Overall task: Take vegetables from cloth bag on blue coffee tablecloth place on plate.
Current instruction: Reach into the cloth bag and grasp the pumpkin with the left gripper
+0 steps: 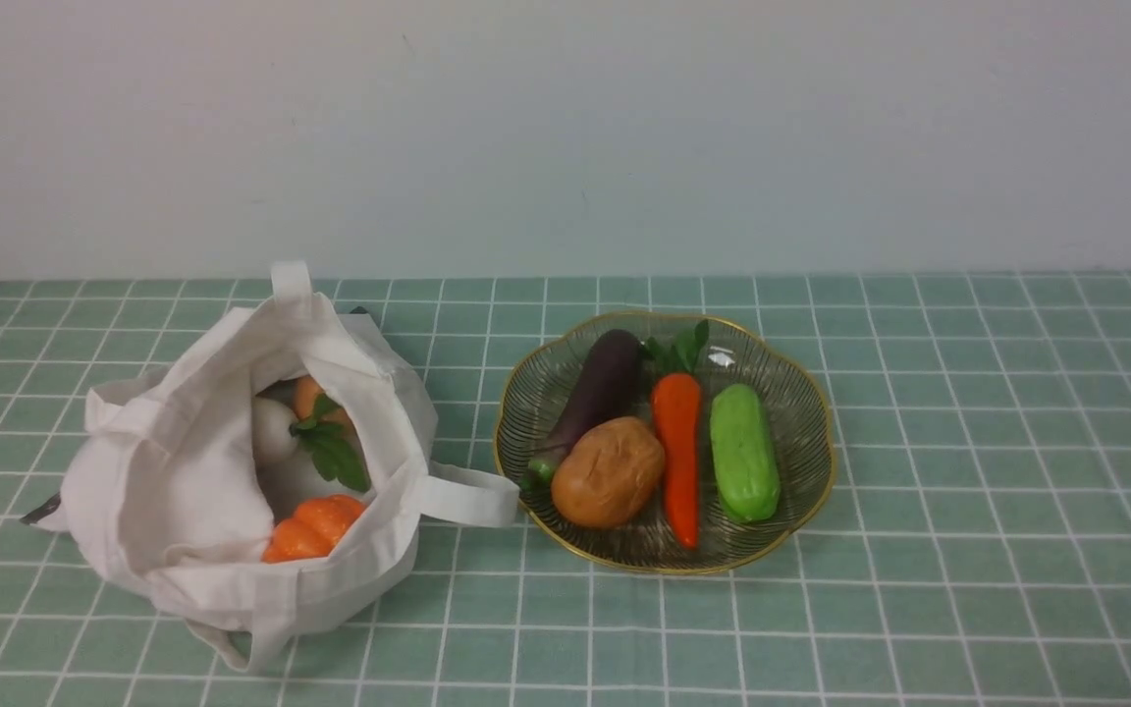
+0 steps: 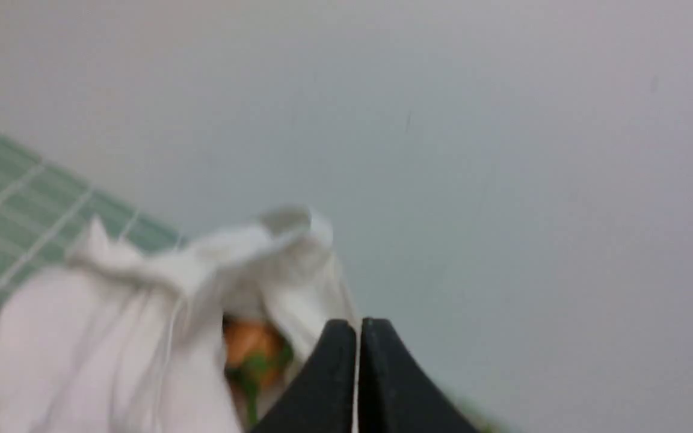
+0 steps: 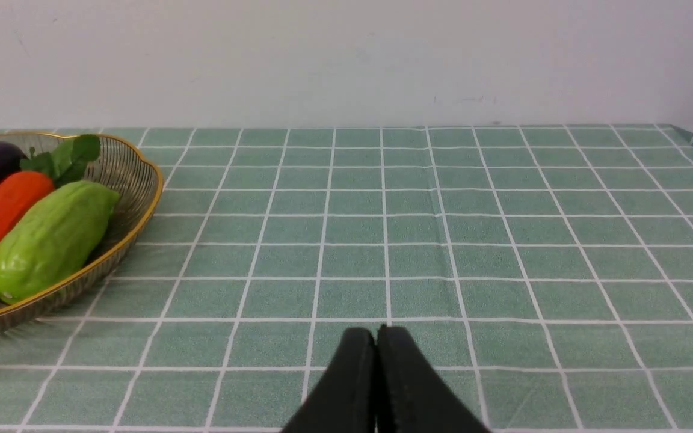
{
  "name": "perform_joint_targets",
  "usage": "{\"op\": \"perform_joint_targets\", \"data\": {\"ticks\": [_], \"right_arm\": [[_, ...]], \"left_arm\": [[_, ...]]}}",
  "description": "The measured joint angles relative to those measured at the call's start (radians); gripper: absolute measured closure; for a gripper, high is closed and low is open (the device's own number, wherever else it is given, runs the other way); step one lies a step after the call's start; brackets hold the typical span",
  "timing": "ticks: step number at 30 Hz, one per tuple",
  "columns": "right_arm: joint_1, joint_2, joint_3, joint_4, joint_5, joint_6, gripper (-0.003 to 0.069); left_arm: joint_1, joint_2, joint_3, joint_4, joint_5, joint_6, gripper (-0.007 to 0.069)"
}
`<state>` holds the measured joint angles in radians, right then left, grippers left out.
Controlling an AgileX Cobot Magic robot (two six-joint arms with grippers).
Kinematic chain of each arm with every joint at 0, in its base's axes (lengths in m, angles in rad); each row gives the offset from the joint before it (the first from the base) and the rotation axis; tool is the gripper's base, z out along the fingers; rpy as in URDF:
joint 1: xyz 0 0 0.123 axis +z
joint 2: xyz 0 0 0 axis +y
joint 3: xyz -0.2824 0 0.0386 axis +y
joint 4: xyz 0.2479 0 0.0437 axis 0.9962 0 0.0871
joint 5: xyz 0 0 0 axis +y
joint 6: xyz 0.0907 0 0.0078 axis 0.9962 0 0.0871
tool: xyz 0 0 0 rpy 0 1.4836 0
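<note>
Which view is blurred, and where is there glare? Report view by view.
Left wrist view: blurred, cloth bag smeared behind the left gripper. Front view: sharp, one small glare spot on the plate. Right wrist view: crisp, evenly lit, right gripper over the tablecloth.

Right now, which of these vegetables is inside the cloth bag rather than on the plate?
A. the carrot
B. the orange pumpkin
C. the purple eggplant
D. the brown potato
B: the orange pumpkin sits in the open mouth of the cloth bag, while the eggplant, carrot and potato lie on the plate.
</note>
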<state>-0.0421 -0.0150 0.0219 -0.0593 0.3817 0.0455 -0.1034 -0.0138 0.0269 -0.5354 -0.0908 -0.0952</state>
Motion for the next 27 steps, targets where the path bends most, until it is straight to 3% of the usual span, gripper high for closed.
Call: {"op": "perform_joint_targets", "data": {"ticks": [3,7,12,15,19,27], "right_arm": [[0.000,0.000,0.000,0.000,0.000,0.000,0.0669],[0.000,0.000,0.000,0.000,0.000,0.000,0.0669],[0.000,0.000,0.000,0.000,0.000,0.000,0.0669],[0.000,0.000,0.000,0.000,0.000,0.003,0.0669],[0.000,0.000,0.000,0.000,0.000,0.021,0.0669],[0.000,0.000,0.000,0.000,0.000,0.022,0.0669]], "left_arm": [[0.000,0.002,-0.081,0.014,-0.042,0.007,0.0632],[0.000,0.098,-0.286,0.104,0.120,0.050,0.0632],[0.000,0.500,-0.601,0.215,0.698,0.095,0.0632],[0.000,0.713,-0.699,0.239,0.875,0.148,0.0632],[0.000,0.933,-0.787,0.247,0.956,0.259,0.0632],[-0.023,1.271,-0.975,0.247,0.952,0.521,0.0632]]}}
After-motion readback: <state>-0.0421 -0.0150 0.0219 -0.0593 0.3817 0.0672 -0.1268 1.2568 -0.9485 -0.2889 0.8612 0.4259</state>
